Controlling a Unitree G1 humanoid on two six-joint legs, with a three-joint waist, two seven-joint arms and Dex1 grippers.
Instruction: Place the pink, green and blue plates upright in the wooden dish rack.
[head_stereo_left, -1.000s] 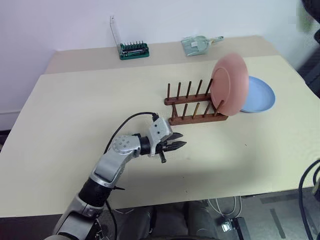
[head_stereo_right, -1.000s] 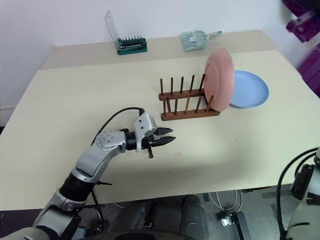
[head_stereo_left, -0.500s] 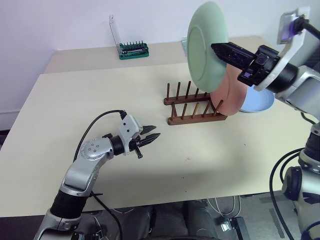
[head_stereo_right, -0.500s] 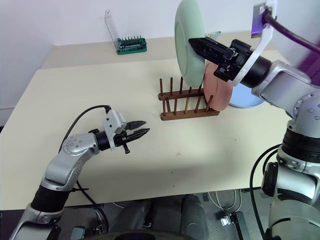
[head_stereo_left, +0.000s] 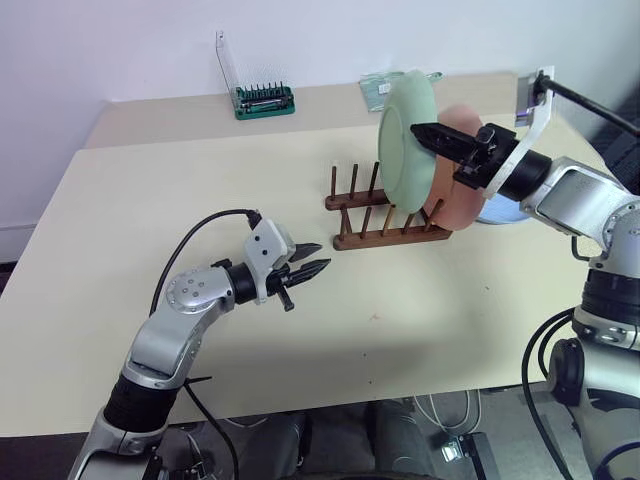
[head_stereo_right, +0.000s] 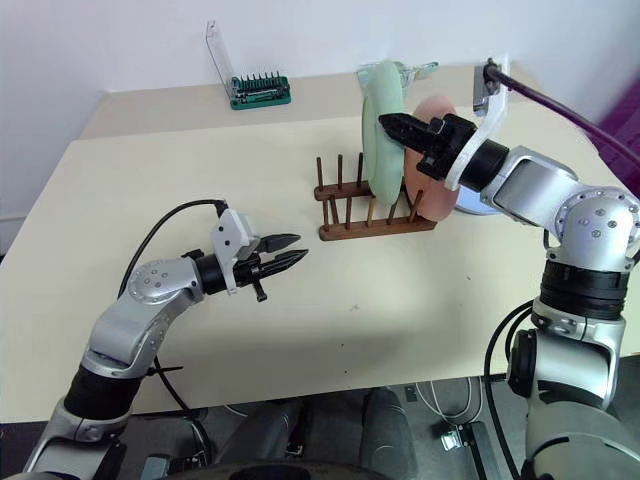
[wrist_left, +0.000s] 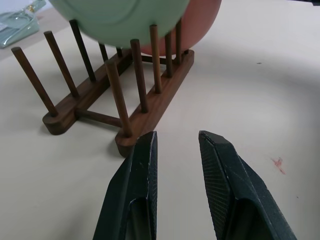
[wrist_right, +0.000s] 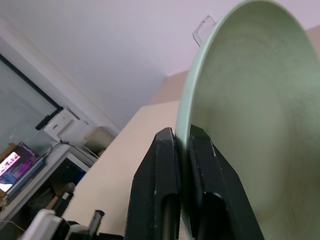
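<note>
pink plate (head_stereo_left: 462, 165): up in the wooden dish rack (head_stereo_left: 388, 212)
green plate (head_stereo_left: 407, 140): going in, right gripper (head_stereo_right: 392, 128) pinches its rim
blue plate (head_stereo_left: 503, 212): flat on table (last)
left gripper (head_stereo_left: 312, 268): empty, cannot tell

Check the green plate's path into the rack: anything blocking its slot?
Nothing visible does. The right gripper holds the green plate upright over the wooden dish rack, beside the pink plate already slotted at the end. The pegs below it are free.

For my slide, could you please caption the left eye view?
Right gripper lowers green plate into wooden dish rack beside pink plate.
</note>
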